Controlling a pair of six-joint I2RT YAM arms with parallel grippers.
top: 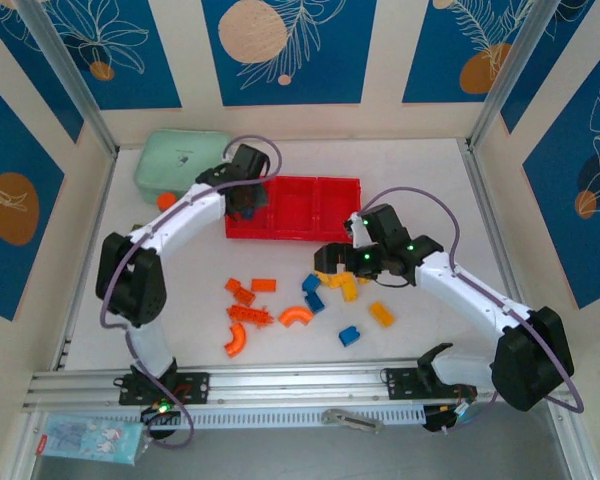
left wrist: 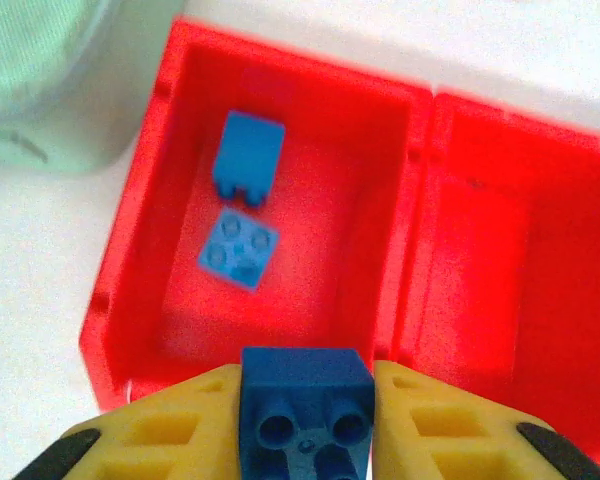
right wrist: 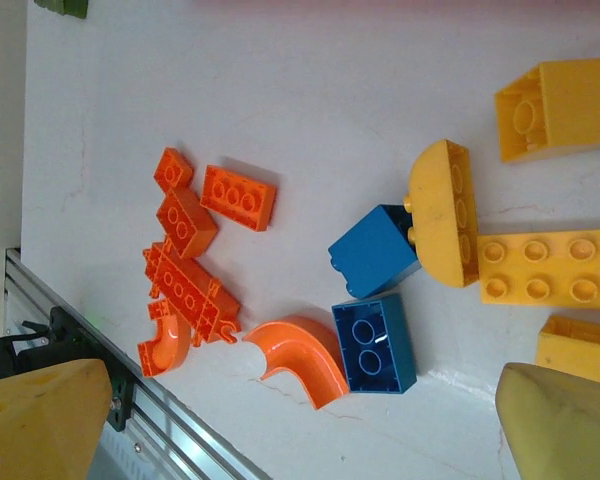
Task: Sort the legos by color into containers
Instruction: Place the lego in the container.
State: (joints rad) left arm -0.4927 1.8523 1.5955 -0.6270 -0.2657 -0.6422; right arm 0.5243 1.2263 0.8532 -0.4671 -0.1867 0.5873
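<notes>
Hanging above the near wall of a red compartment: one dark blue plastic brick (left wrist: 305,405), its studs turned to the wrist camera, pinched on two flanks by the left gripper (left wrist: 305,425). The yellow fingers (left wrist: 170,435) are closed hard against it, with no gap on either side.

Beneath it: one shallow bright red plastic tray (left wrist: 130,250) of square compartments joined in a row, standing towards the far side of the white table (top: 420,180). The arm is over the tray's left end. That end compartment holds two lighter blue bricks (left wrist: 250,155), one tipped on its side and one (left wrist: 238,248) studs up, lying just apart.

Step in hand, as I read it: delivering a blue piece to the blue compartment. The next move calls for carrying it a little further in past the wall, then parting the fingers so the brick drops clear of the rim.

Also present: the right gripper (top: 332,262), jaws spread wide with nothing in them, poised over the loose pile. Under it lie two blue bricks (right wrist: 375,340) close together, an orange curved piece (right wrist: 295,358) touching one of them, a cluster of orange bricks (right wrist: 185,260) and several yellow bricks (right wrist: 535,265). Most of the sorting looks undone.

Beside the tray's left end: a mint green rounded case (top: 180,160), no part of the job.
</notes>
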